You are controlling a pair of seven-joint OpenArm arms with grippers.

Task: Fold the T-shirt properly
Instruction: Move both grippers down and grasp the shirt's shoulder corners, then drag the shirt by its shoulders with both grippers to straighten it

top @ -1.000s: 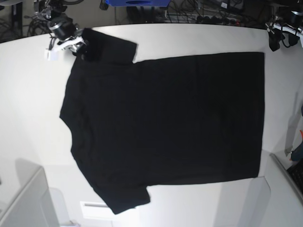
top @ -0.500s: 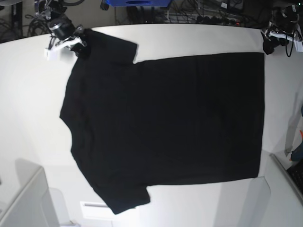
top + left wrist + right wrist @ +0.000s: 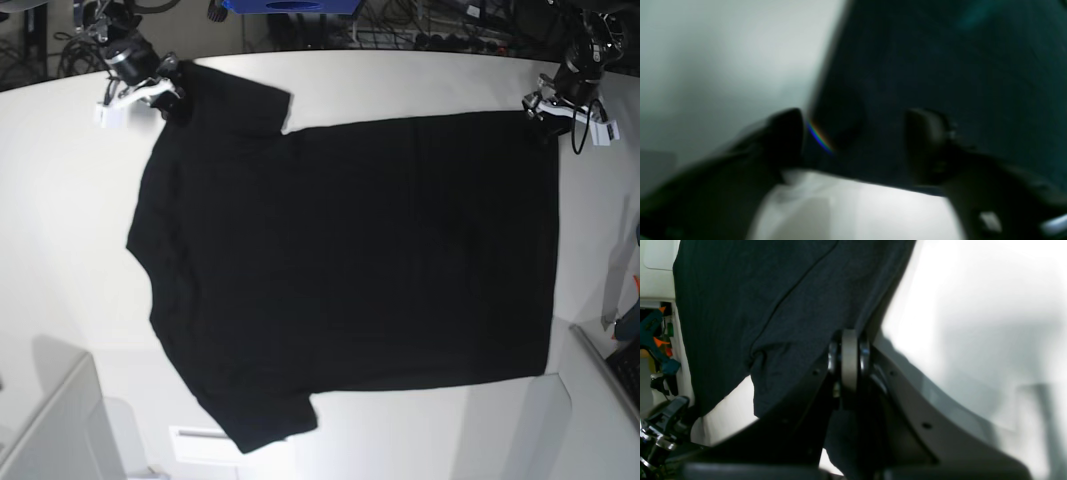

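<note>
The black T-shirt (image 3: 350, 270) lies spread flat on the white table (image 3: 60, 220), plain side up, with no print showing. My right gripper (image 3: 168, 97) is at the far-left sleeve. In the right wrist view, the right gripper (image 3: 850, 363) is shut on the sleeve cloth (image 3: 756, 290). My left gripper (image 3: 545, 110) is at the shirt's far-right hem corner. The left wrist view is blurred. There, the left gripper (image 3: 857, 140) is open, its fingers wide apart just over the corner of the cloth (image 3: 940, 66).
A blue box (image 3: 290, 5) and cables lie beyond the table's far edge. A grey block (image 3: 50, 430) stands at the near left. Tools and a dark tray (image 3: 625, 340) sit at the near right. A blue and orange tool (image 3: 653, 326) shows in the right wrist view.
My left gripper has moved from above the table's far-right part, just outside the shirt, down and inward to the shirt's hem corner. The right gripper has stayed at the sleeve. The shirt has not moved.
</note>
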